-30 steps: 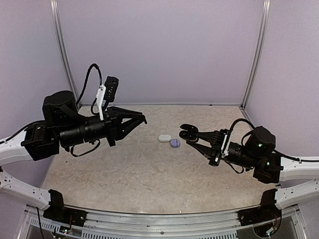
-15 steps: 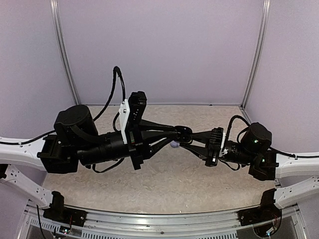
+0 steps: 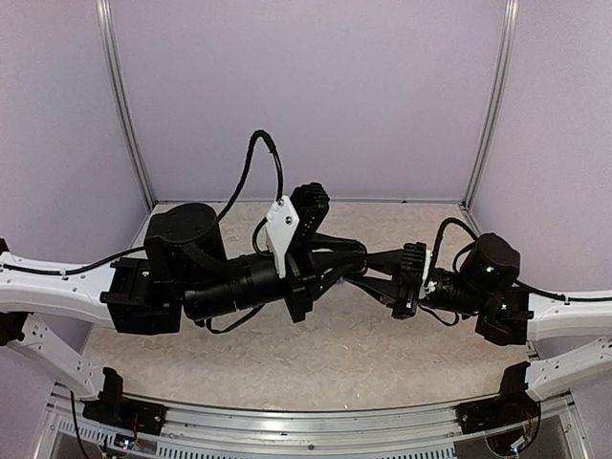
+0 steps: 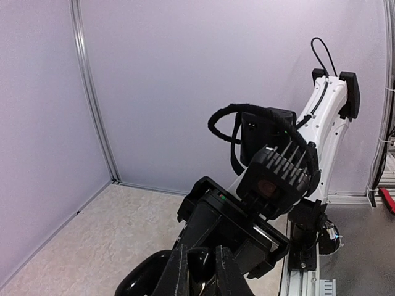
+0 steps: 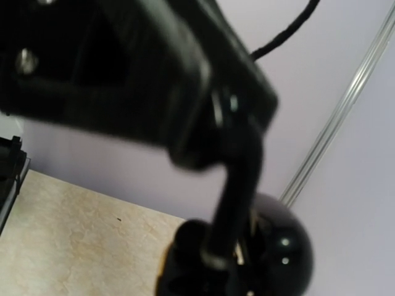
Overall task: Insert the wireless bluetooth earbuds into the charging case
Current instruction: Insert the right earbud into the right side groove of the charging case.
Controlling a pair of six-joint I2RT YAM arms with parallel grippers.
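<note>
Because the left gripper [image 3: 352, 258] and right gripper [image 3: 371, 273] overlap above the surface [image 3: 335, 354], the black charging case shows only in part, between their fingers. Whether either gripper is partly open, I cannot tell; each is most likely holding something. No insertion can be confirmed, so the task looks unfinished.

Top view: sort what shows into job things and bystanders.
Job: left gripper and right gripper, close together over mid-table. The black charging case shows in part between their fingers.

Just there: table, back wall, metal rail at the near edge, black cable looping above the left arm.
</note>
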